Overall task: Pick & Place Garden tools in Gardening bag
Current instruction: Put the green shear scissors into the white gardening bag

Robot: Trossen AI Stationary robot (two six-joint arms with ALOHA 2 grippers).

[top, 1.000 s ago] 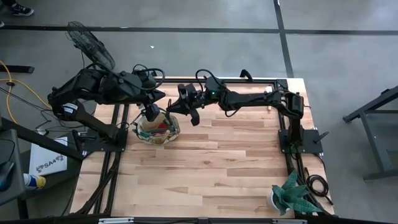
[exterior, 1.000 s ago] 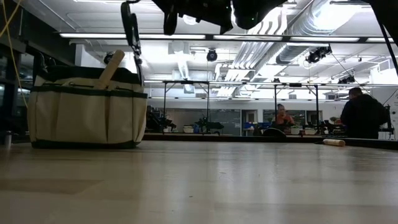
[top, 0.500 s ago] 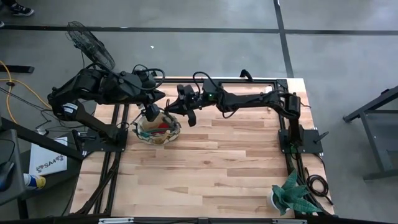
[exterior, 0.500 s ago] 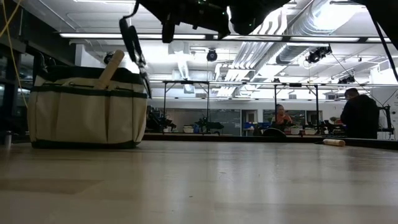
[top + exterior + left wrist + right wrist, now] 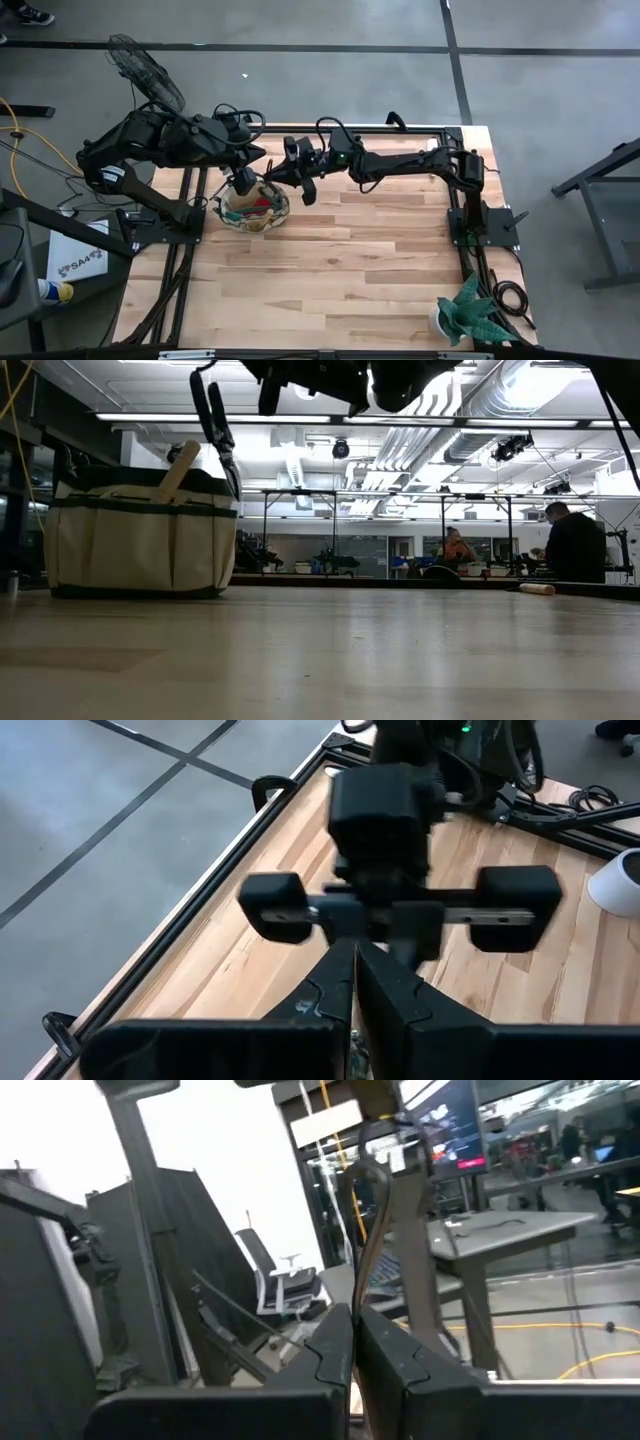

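1. Right gripper (image 5: 277, 175) reaches in from the table's far right side and hangs just beside the bag's far right rim, fingers pressed together on dark pruners (image 5: 214, 415).
2. Pruners hang tilted in the low view, lower tip level with the bag's top edge at its right side and clear of the table (image 5: 350, 260); whether the tip touches the fabric cannot be told. In the right wrist view a thin handle (image 5: 385, 1210) rises from between the closed fingers.
3. Left gripper (image 5: 243, 183) hovers over the bag's far left rim, fingers closed tight with nothing seen between them; its wrist view looks straight at the right arm's wrist block, close in front.
4. Bag (image 5: 253, 205) stands upright on the table's far left part, beige with green trim. A wooden handle (image 5: 180, 468) sticks up out of it at a slant, and something red (image 5: 262, 207) lies inside.
5. Plant (image 5: 468, 312) in its white pot sits at the near right corner, well apart from the bag.
6. Two people (image 5: 578, 540) sit far back in the room.
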